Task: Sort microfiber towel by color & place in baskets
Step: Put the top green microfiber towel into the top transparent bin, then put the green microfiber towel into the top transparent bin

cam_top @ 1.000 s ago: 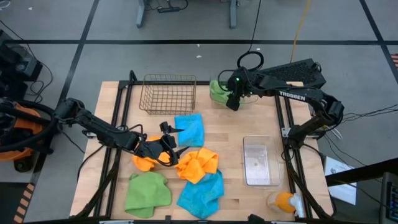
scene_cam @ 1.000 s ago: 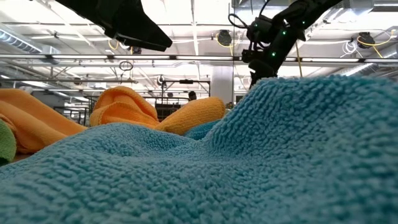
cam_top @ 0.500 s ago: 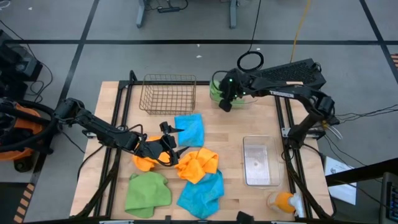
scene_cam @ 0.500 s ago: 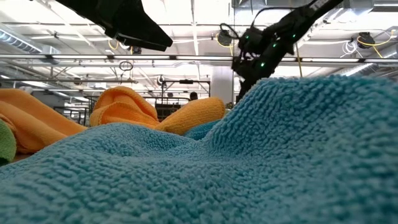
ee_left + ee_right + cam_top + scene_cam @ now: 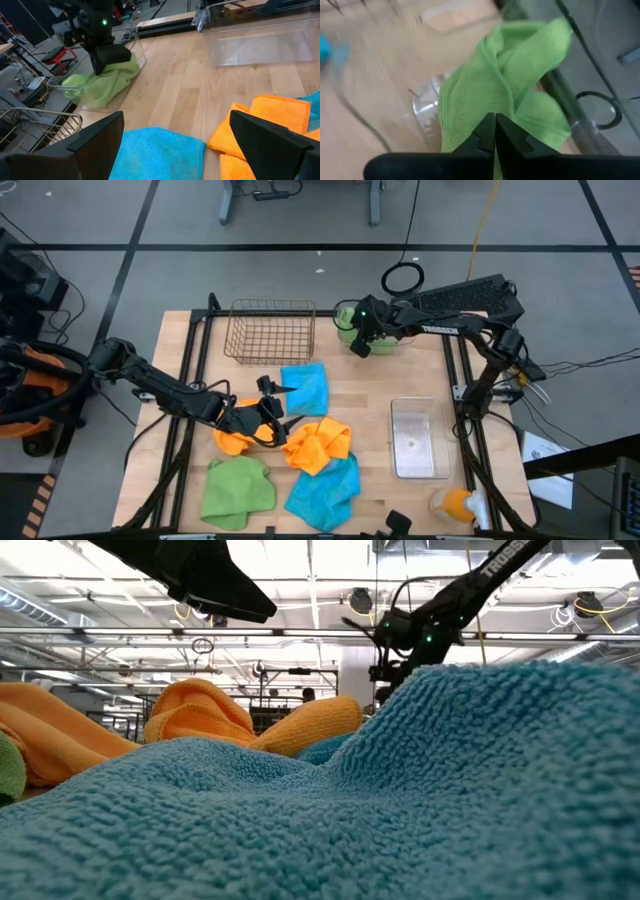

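My right gripper was shut but empty, pressing down on the green towel over the clear bin at the table's far edge. Soft, limp cloth, so I'd pinch a raised fold. Left gripper sat spread over the orange towel.

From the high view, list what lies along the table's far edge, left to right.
Wire basket → right gripper → green towel lying in a clear bin.
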Controlling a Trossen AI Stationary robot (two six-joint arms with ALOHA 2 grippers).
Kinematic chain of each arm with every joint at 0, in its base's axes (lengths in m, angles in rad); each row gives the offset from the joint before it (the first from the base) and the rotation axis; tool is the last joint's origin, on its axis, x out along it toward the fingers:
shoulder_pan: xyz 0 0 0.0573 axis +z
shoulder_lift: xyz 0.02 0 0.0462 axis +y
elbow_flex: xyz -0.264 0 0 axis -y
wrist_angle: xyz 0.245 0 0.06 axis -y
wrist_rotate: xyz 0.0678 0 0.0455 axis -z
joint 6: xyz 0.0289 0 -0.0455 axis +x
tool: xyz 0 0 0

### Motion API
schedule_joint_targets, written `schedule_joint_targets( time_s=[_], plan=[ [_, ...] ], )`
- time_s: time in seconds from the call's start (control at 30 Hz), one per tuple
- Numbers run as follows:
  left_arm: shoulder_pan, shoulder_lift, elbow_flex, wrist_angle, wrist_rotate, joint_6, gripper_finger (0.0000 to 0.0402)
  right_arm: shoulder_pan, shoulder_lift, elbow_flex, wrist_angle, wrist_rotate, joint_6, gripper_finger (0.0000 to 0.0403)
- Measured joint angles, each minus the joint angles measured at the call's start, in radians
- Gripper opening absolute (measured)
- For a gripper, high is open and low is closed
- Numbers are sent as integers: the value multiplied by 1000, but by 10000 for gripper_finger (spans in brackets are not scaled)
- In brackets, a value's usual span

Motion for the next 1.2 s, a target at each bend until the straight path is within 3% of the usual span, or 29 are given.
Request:
schedule_joint_targets(
  time_s=[0.33, 0.43, 0.6, 0.9, 1.2],
  plan=[
    [-2, 0, 0, -3, 0, -1, 370, 60, -276, 0, -136, 5, 107, 4],
    [-13, 0, 0, -9, 25, -21, 370, 144, -366, -1, -154, 0, 159, 4],
    [-64, 0, 0, -33, 152, -30, 370, 356, -453, -43, -90, -2, 211, 4],
    [-223, 0, 0, -104, 216, -267, 370, 707, -419, -155, 132, 31, 232, 4],
    [-351, -2, 0, -352, 346, -661, 370, 865, -260, -194, 296, 31, 169, 4]
  ],
)
